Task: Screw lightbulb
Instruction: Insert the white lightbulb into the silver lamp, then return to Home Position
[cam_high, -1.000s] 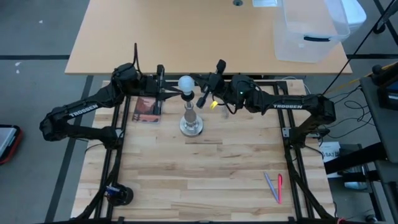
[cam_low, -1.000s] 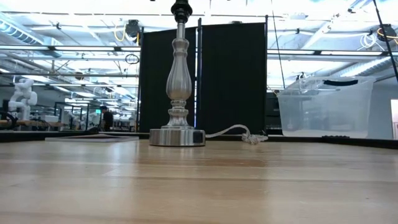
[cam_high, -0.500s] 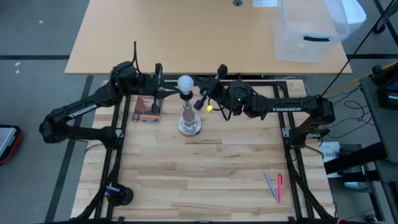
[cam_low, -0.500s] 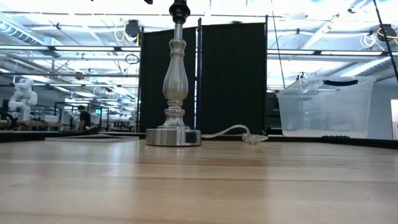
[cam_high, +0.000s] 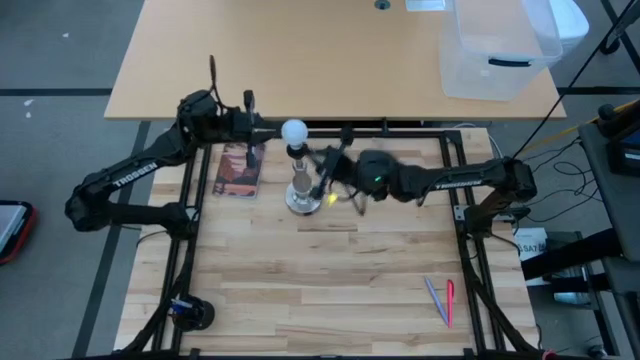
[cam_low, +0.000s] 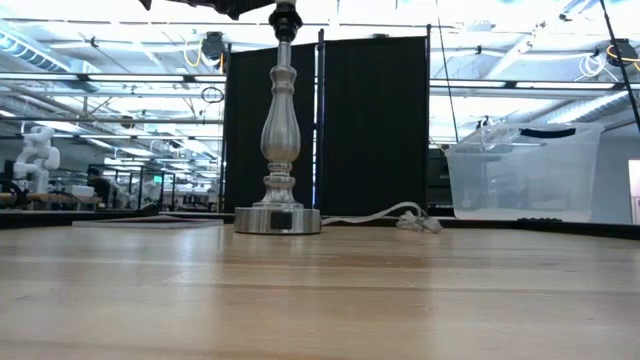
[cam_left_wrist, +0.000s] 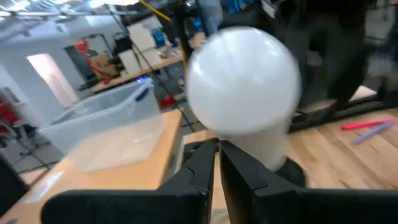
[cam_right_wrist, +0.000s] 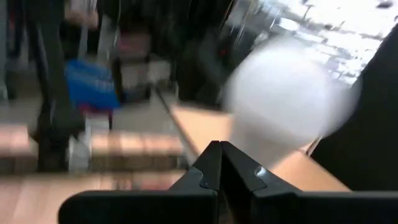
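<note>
Item: lightbulb (cam_high: 294, 131), seated atop the lamp (cam_high: 301, 190) socket. You see the left end effector (cam_high: 262, 133) just beside it, fingers nearly together, grasping nothing visible; the right end effector (cam_high: 322, 177) clenched beside the lamp stem. How tightly it's threaded: you cannot tell.

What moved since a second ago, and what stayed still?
The right gripper, shut, swung down from beside the small white round lightbulb toward the silver metal lamp stand's base. The stand with its bulb slid slightly to the left, and the left gripper shifted with it. The pink and purple pens and clear plastic bin stayed put.
</note>
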